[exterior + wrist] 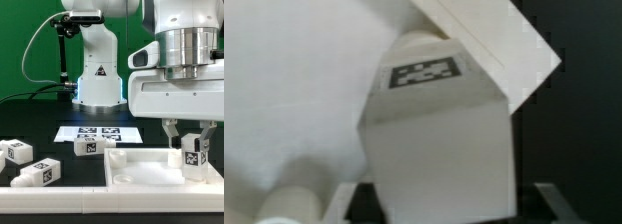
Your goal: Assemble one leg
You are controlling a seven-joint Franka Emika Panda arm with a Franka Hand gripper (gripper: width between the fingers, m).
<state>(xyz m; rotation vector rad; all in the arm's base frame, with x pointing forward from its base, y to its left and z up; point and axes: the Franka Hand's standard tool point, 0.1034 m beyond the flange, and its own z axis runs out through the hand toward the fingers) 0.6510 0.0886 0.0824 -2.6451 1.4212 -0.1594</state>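
table (30,120): black, carrying all the parts. arm base (98,75): white, at the back. rimmed white tray (135,178): the largest furniture piece, lying flat at the front. marker board (95,132): flat on the table behind the tray. gripper (189,138): fingers closed on the leg (190,155), which is held upright, tag facing the exterior camera, over the tray corner on the exterior view's right. the wrist view shows the same leg (434,140) close against the tray's white surfaces; whether it is seated cannot be told. four loose legs (18,152) (38,172) (90,146) lie on the table towards the exterior view's left, outside the tray.

risk, as a judgement: if the leg is tilted or off its seat, pressing down could jam it or push the tray across the table. a slipping hold could let the leg twist between the fingers.

contents: apart from the held leg at its corner, no part is seen inside the tray's recess.
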